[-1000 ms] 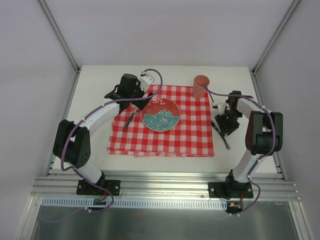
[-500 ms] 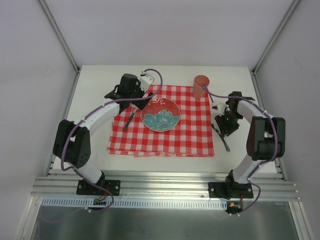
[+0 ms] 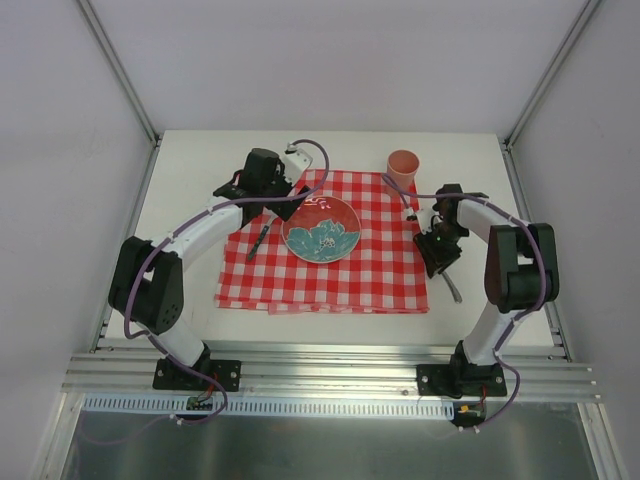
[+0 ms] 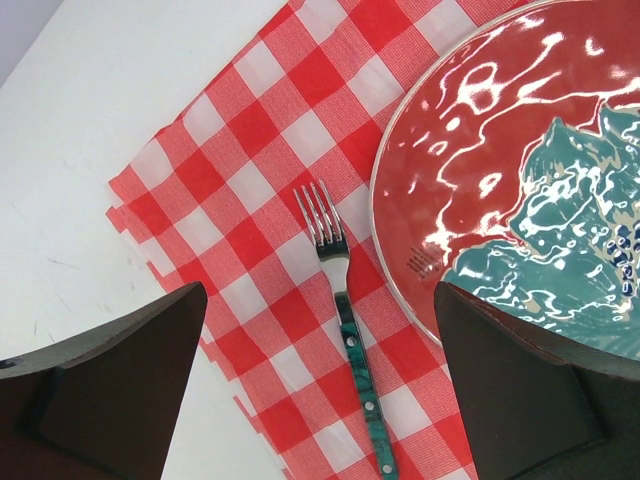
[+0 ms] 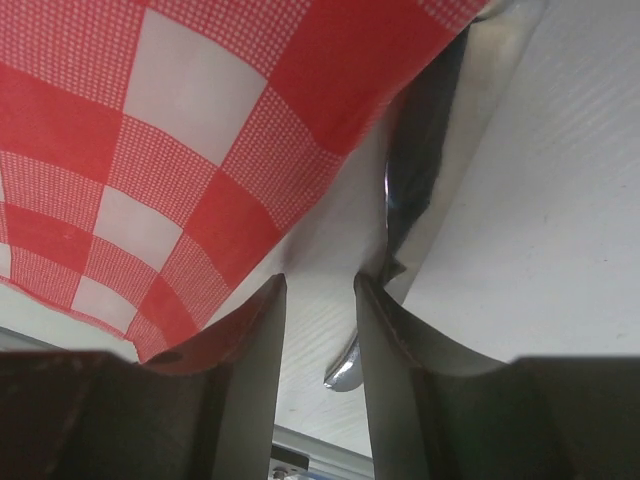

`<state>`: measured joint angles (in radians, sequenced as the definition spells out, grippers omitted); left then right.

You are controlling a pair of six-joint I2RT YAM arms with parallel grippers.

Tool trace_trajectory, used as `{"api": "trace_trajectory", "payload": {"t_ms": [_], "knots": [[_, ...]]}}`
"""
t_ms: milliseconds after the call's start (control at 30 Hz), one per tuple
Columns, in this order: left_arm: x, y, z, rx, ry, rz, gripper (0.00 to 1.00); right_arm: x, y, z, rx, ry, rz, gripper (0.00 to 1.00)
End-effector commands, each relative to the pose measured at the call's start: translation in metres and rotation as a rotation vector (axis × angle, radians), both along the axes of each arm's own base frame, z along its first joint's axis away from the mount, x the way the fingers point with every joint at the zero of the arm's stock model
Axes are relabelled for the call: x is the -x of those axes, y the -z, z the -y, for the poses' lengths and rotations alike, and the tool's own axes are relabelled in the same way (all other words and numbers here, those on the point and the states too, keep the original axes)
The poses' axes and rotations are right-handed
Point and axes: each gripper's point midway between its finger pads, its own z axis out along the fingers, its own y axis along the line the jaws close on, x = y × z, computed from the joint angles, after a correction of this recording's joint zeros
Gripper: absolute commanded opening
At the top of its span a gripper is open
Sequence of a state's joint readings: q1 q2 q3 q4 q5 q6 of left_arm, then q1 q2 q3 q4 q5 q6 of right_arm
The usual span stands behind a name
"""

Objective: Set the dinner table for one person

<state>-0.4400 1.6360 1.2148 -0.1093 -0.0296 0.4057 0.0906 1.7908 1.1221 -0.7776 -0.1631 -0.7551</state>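
The dinner table (image 3: 185, 215) carries a red-and-white checked cloth (image 3: 380, 270). A red and teal plate (image 3: 321, 229) lies at the cloth's middle. A fork (image 3: 259, 240) with a green handle lies on the cloth left of the plate, also in the left wrist view (image 4: 345, 300). My left gripper (image 4: 320, 400) hovers open and empty above the fork. A knife (image 3: 449, 283) lies on the table off the cloth's right edge. My right gripper (image 5: 320, 330) is low over the table at that edge, fingers (image 5: 250, 380) a narrow gap apart, the knife (image 5: 420, 190) beside its right finger.
A salmon cup (image 3: 403, 165) stands at the cloth's far right corner, behind my right gripper (image 3: 437, 250). An aluminium rail (image 3: 330, 370) runs along the table's near edge. White walls close the table in on three sides.
My right gripper has moved left, toward the cloth's right edge. The knife has stayed on the table. My left arm has barely moved.
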Motion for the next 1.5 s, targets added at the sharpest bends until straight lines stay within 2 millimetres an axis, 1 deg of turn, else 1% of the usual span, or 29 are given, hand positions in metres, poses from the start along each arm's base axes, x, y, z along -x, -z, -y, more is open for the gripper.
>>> {"api": "trace_trajectory", "payload": {"t_ms": [0,67,133,200,300,400,467,567,600,667,733,867,1033,1067,1100,1167,1267,1300,1333,1367,1467], "knots": [[-0.010,-0.030,0.003,0.002,-0.003,0.086,0.99,-0.011,0.004,0.003,0.015,0.002,0.012,0.37],[-0.010,-0.030,0.002,-0.008,0.000,0.089,0.99,-0.013,0.002,0.003,0.014,-0.014,0.022,0.37],[-0.010,-0.030,0.003,-0.013,0.002,0.091,0.99,-0.013,-0.006,0.001,0.002,-0.021,0.033,0.37],[-0.012,-0.030,0.003,-0.015,0.003,0.091,0.99,-0.018,-0.019,0.000,-0.007,-0.027,0.070,0.36],[-0.015,-0.028,0.008,-0.009,0.006,0.086,0.99,-0.023,-0.032,0.000,-0.011,-0.034,0.102,0.36],[-0.019,-0.027,0.014,0.002,0.010,0.081,0.99,-0.028,-0.036,0.003,0.001,-0.032,0.117,0.36],[-0.022,-0.030,0.020,0.011,0.017,0.087,0.99,-0.033,-0.032,0.004,0.006,-0.024,0.113,0.36],[-0.024,-0.034,0.025,0.017,0.023,0.095,0.99,-0.038,-0.019,0.008,0.007,0.008,0.087,0.36],[-0.025,-0.035,0.026,0.019,0.024,0.098,0.99,-0.044,-0.018,0.008,0.006,0.017,0.096,0.36],[-0.026,-0.038,0.026,0.019,0.024,0.103,0.99,-0.045,-0.012,0.008,0.004,0.024,0.080,0.36],[-0.025,-0.036,0.026,0.015,0.024,0.101,0.99,-0.051,-0.015,0.007,0.001,0.030,0.097,0.36],[-0.022,-0.036,0.024,0.012,0.021,0.100,0.99,-0.052,-0.011,0.010,0.018,0.013,0.090,0.37],[-0.022,-0.036,0.024,0.005,0.021,0.104,0.99,-0.045,0.007,0.020,0.071,-0.012,0.040,0.37],[-0.023,-0.037,0.024,0.003,0.021,0.106,0.99,-0.044,0.011,0.022,0.084,-0.018,0.031,0.35],[-0.023,-0.037,0.024,0.003,0.022,0.106,0.99,-0.044,0.013,0.025,0.089,-0.008,0.027,0.27],[-0.024,-0.037,0.025,0.004,0.022,0.107,0.99,-0.047,0.013,0.029,0.115,-0.011,0.036,0.17],[-0.024,-0.037,0.026,0.007,0.023,0.104,0.99,-0.048,0.014,0.031,0.178,-0.028,0.020,0.14],[-0.024,-0.036,0.026,0.010,0.021,0.103,0.99,-0.049,0.012,0.034,0.203,-0.027,0.014,0.08],[-0.024,-0.036,0.026,0.013,0.019,0.102,0.99,-0.049,0.012,0.035,0.208,-0.024,0.011,0.06],[-0.024,-0.036,0.026,0.012,0.019,0.102,0.99,-0.048,0.012,0.036,0.212,-0.018,0.012,0.01],[-0.024,-0.036,0.027,0.019,0.016,0.100,0.99,-0.046,0.011,0.042,0.243,0.002,0.021,0.01]]}}
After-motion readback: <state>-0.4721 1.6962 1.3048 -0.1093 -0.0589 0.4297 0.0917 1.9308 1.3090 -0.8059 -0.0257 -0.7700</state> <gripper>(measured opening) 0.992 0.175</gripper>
